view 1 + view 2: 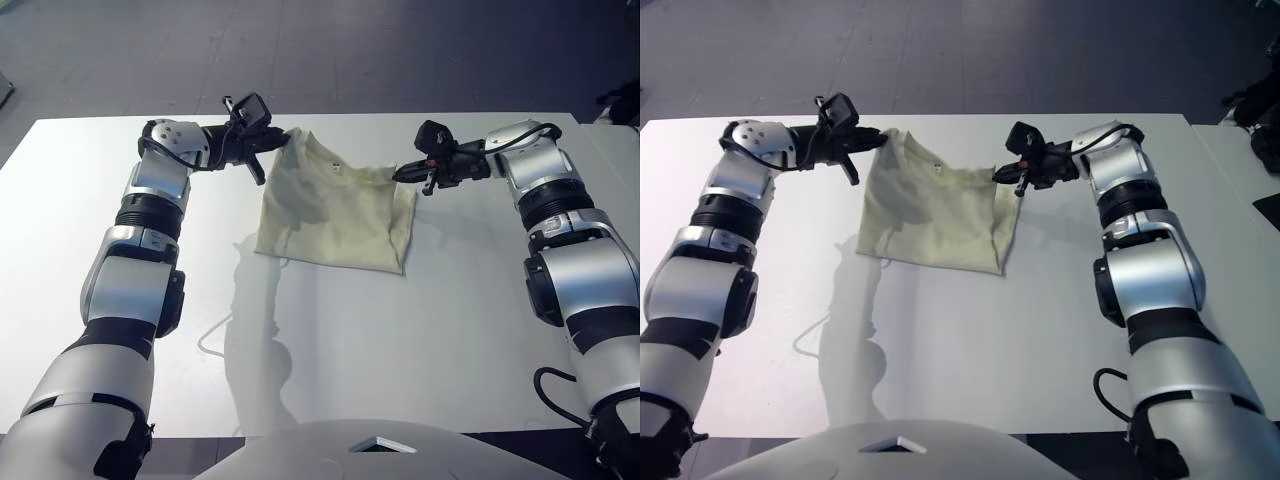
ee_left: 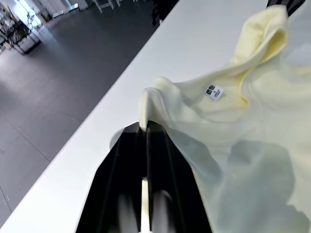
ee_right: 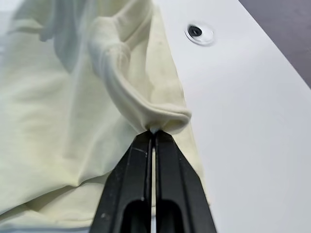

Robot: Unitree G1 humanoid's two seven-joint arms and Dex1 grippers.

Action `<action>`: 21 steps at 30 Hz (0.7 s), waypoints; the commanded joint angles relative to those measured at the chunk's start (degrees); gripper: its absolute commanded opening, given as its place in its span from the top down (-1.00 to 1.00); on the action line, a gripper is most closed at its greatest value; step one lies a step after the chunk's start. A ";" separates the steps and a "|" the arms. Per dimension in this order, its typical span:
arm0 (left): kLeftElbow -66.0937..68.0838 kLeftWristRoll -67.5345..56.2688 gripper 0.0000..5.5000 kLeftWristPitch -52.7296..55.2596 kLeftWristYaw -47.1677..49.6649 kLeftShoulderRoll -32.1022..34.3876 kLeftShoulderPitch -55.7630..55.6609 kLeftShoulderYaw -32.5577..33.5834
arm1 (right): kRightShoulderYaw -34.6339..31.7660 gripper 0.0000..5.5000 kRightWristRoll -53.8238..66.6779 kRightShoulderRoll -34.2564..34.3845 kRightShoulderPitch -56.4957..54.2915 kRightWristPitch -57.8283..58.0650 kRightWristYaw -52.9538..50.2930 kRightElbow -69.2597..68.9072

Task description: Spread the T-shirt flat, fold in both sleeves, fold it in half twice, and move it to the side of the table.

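Pale yellow T-shirt point(image 1: 335, 215) sits on the far half of the table point(image 1: 450, 330), roughly midway between the table's left and right edges. Its near hem lies on the table top. The cloth is rumpled and loosely squared, with one side edge folded under toward the table's right.

My left claw point(image 1: 283, 140) is close to the table's far edge. Its fingers are pressed together, pinching a thin fold at the shirt's far left corner. In the left wrist view that fold stands up out of the closed tips point(image 2: 146, 127).

My right claw point(image 1: 400, 173) is a little nearer the table's middle than the left one. It too is pressed together, nipping a rolled bunch of cloth point(image 3: 153, 133) at the shirt's far right corner.

The collar faces up between the two claws, with a small white label point(image 2: 214, 91) inside it.

A round fitting point(image 3: 199, 33) is set in the table top, apart from the shirt's far edge.
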 commanded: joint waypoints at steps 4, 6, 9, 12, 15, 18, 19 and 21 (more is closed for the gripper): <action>8.39 4.02 1.00 -2.55 5.81 -5.29 0.22 -0.90 | -0.62 0.99 -3.16 4.67 -0.83 0.05 -8.26 6.02; 10.82 4.98 1.00 -2.59 9.42 -6.36 -0.76 -0.76 | -0.57 0.99 -4.17 5.72 -0.53 0.20 -11.43 7.36; 13.87 7.12 1.00 -2.61 15.39 -7.17 -2.17 -1.07 | -1.56 0.99 -4.68 7.02 -0.75 0.73 -16.93 8.98; 15.58 8.85 0.89 -2.89 20.74 -7.72 -3.54 -1.05 | -2.86 0.91 -5.32 7.88 -0.99 0.72 -24.68 9.75; 16.15 8.77 0.73 -4.29 24.35 -8.05 -4.78 0.31 | -4.97 0.76 -4.58 8.79 -1.29 0.67 -31.09 10.02; 15.56 7.78 0.55 -6.16 24.59 -7.68 -5.29 1.88 | -7.40 0.59 -2.84 9.97 -0.95 -0.51 -32.10 9.20; 15.23 7.91 0.50 -6.89 24.40 -7.27 -5.14 2.03 | -8.07 0.54 -2.46 10.28 -0.83 -1.01 -32.16 8.82; 13.87 10.08 0.37 -9.61 25.55 -5.53 -4.23 0.80 | -9.02 0.41 -1.78 10.79 -0.57 -2.48 -31.65 7.80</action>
